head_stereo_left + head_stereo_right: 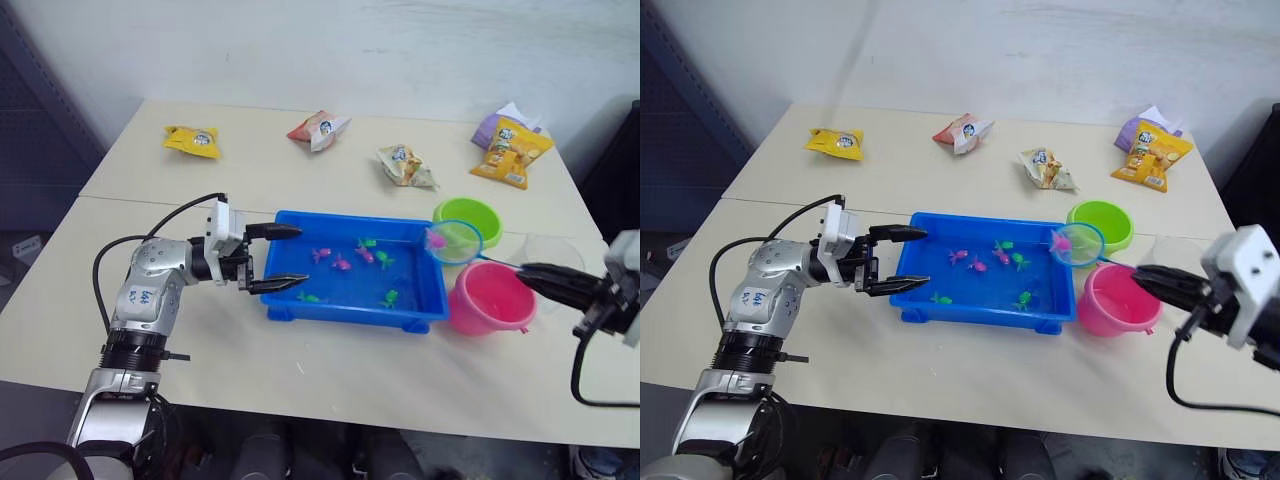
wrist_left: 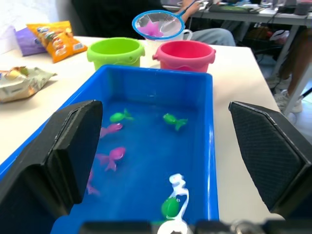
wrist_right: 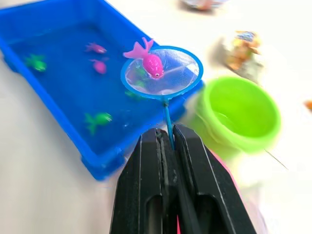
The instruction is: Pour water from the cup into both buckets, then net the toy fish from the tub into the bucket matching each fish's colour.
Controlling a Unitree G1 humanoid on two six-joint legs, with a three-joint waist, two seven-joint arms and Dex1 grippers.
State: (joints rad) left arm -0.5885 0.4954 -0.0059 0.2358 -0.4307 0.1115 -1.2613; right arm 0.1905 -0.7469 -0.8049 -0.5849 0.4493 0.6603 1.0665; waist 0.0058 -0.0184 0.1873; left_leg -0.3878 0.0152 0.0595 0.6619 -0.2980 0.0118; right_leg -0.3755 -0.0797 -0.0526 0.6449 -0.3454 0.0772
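The net [image 3: 162, 72] is held by its thin stick handle, on which the fingers of the right gripper [image 3: 168, 141] are clamped together, and a pink fish [image 3: 148, 61] is carried in the mesh. The hoop is raised over the corner of the tub [image 1: 300, 303] nearest the buckets, and the handle's long axis runs from the hoop back toward the right gripper, passing above the pink bucket [image 1: 488, 298]. The matching pail therefore lies between the hoop and the gripper, just below the stick, so a short pull back along the handle and a tip of the hoop is judged to be what the next move calls for. The green bucket [image 1: 467, 220] stands just beside the pink one, on its far side, and close under the hoop's rim, so a wrong drop there is a risk. The clear cup [image 1: 553, 258] is seen near the pink bucket, close to the right arm. The left gripper [image 1: 272, 258] is held with its fingers wide apart at the tub's opposite short end, both fingers within the width of it. More pink and green fish [image 2: 111, 157] are left in the water. Snack packets [image 1: 192, 139] are scattered along the far side of the table [image 1: 330, 370], well apart from the work.
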